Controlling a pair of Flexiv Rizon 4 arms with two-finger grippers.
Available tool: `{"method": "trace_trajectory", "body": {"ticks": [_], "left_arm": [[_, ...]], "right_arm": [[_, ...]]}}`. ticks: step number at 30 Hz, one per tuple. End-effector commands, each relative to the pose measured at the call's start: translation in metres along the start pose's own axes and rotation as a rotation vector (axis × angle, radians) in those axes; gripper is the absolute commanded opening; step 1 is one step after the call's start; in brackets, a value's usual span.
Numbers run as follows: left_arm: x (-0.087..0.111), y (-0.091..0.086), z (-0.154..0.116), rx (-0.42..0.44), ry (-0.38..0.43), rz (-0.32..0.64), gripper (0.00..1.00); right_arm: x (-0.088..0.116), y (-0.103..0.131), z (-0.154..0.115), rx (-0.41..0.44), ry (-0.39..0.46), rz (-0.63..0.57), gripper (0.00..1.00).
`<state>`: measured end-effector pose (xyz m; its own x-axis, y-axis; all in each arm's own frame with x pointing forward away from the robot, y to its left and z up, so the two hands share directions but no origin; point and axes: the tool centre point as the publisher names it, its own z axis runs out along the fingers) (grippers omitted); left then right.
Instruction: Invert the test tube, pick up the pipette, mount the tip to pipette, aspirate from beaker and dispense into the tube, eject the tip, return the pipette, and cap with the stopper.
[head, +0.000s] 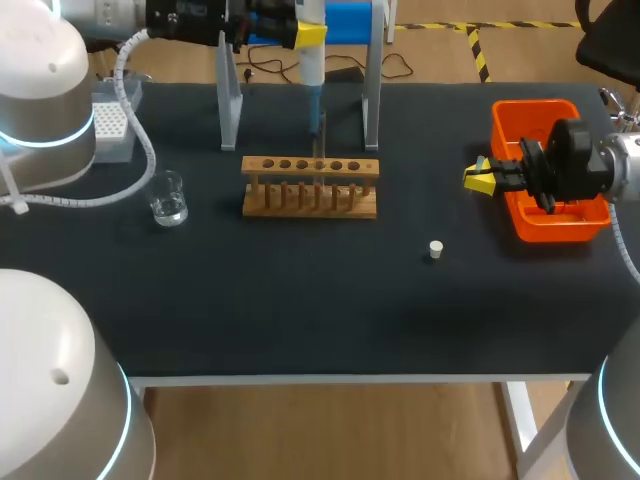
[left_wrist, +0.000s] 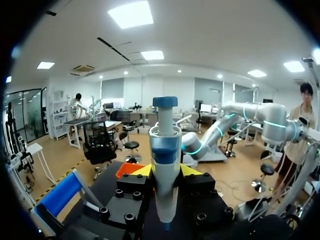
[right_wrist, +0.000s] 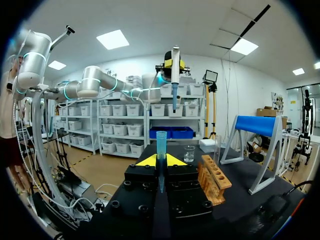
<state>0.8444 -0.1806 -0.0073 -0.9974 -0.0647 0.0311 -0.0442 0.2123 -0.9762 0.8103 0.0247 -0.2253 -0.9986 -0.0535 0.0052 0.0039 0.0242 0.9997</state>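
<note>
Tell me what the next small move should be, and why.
Probably carry the right end effector, shut on the blue tip that stands upright in it, across to just under the pipette. The left end effector holds the pipette high above the table, and the tip, not yet mounted, sits well apart from it.

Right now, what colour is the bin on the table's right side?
Bright orange; the bin shows best in the head view.
</note>
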Motion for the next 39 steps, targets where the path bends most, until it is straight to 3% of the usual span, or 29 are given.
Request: {"method": "trace_trajectory", "body": {"ticks": [1,39], "left_arm": [[0.0008,-0.0022,-0.0021,-0.004,-0.004,0.007,0.0],[0.0002,-0.0078,-0.0004,-0.026,0.005,0.023,0.0]], "right_arm": [[0.0006,-0.0002,-0.0003,0.0,-0.001,0.0,0.0],[0.0006,-0.0002,-0.0003,0.0,-0.001,0.0,0.0]]}}
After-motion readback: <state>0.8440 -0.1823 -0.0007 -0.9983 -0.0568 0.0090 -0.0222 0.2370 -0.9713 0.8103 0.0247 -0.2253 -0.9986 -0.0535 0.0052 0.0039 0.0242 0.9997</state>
